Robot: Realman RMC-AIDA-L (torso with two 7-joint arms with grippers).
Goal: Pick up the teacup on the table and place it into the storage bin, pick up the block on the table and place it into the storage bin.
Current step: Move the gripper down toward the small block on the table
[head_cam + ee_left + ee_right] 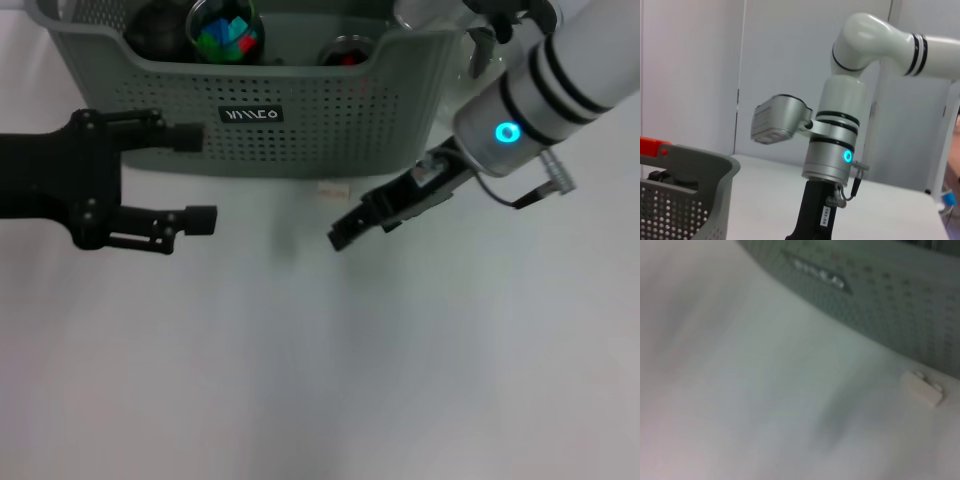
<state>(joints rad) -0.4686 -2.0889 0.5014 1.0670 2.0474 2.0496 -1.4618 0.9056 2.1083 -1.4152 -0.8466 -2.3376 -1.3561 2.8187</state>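
The grey-green storage bin (330,120) stands at the far edge of the table, its black label facing me, and its wall also shows at the upper right of the right wrist view (880,300). A small white block (333,189) lies on the table just in front of the bin, and it shows again as a studded brick (922,387). My right gripper (342,236) hovers low, slightly nearer than the block, pointing down-left. My left gripper (197,178) is open and empty at the bin's left front. No teacup shows on the table.
Inside the bin sit a dark round object (155,30), a cup of coloured blocks (225,32) and a small dark cup with red inside (345,50). Clear glassware (470,55) stands right of the bin, behind my right arm (835,145).
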